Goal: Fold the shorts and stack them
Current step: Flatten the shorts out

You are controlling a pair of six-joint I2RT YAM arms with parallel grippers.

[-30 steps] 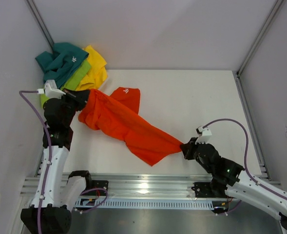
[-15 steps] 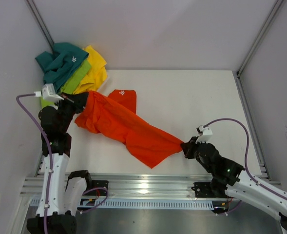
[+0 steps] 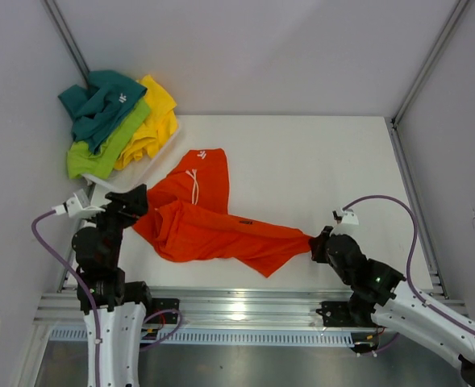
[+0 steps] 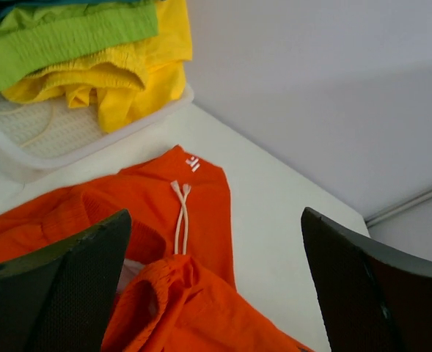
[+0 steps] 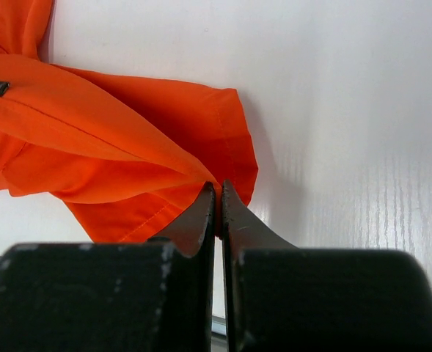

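While the right gripper point(image 5: 217, 195) is closed on a hem corner of the orange shorts point(image 3: 213, 230), the left gripper point(image 3: 131, 201) stands wide open with nothing between its fingers. I judge from this that the step in hand is spreading this pair flat before the first fold.

The orange shorts lie on the tabletop point(image 3: 318, 161) just beside the white basket point(image 4: 113, 136) and stretch away from it toward the robot's right. The left gripper hovers at the end nearest the basket, and the right gripper holds the end farthest from it.

The fabric is bunched and partly doubled over. The white drawstring point(image 4: 180, 220) and the small logo point(image 4: 192, 163) are on the part turned toward the basket.

The next move, I think, calls for a grasp by the left gripper on the waistband edge, then a gentle pull against the right gripper to take out the wrinkles.

The teal shorts point(image 3: 100, 101), lime green shorts point(image 3: 100, 153) and yellow shorts point(image 3: 158, 113) rest stacked in the basket, folded.
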